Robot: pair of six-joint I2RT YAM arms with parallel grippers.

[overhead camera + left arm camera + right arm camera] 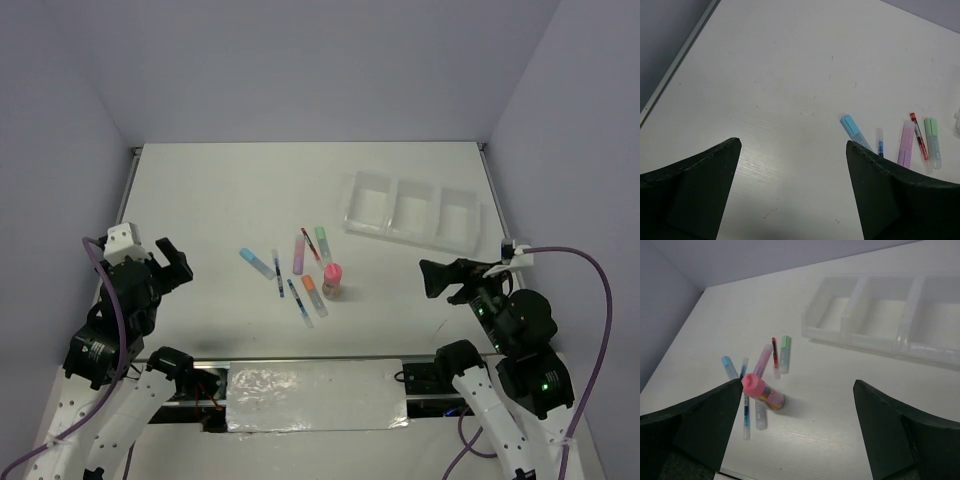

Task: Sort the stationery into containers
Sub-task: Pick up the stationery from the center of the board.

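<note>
Plastic tray (855,337) bare; stationery (764,357) loose, unsorted; first pick pending; left gripper (793,145), right gripper (798,385) spread wide, holding nothing; next: right descent over pink-capped cylinder (332,279).

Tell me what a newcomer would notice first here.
Pastel highlighters and thin pens fan out at the centre of the table, a bright pink-capped cylinder at their right edge. A clear three-compartment tray sits empty farther back right. The left gripper and right gripper hang open on either side.
</note>
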